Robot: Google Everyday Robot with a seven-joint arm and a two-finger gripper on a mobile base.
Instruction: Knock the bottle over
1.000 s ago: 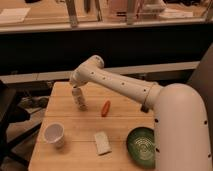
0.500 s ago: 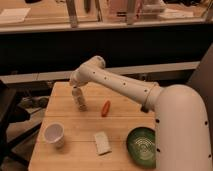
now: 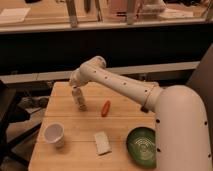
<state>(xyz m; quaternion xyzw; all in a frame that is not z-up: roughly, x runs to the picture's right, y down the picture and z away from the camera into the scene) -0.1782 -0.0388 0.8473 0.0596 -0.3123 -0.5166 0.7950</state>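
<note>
I've got the arm (image 3: 120, 82) reaching across the table (image 3: 125, 125) from the right, and the gripper (image 3: 76, 85) is sitting right over the top of the bottle (image 3: 79, 98), toward the far left part of the tabletop. From this angle the wrist blocks the fingers, so I honestly can't tell how wide they are or whether they've got anything pinched; it looks like they're at or touching the cap, but I can't say for certain. The bottle looks to be standing, maybe with a slight lean, so I'd call the knock-over not done yet. Approach looks finished though, so what's left is basically the shove itself, probably a sideways sweep at the top of the bottle. The carrot thing (image 3: 105, 108) lies just to the right of it, so tipping that way might bump it. The cup (image 3: 54, 134) is near the front left, the white pad (image 3: 102, 142) is front middle, and the green bowl (image 3: 141, 145) is front right, all well away from the action.
</note>
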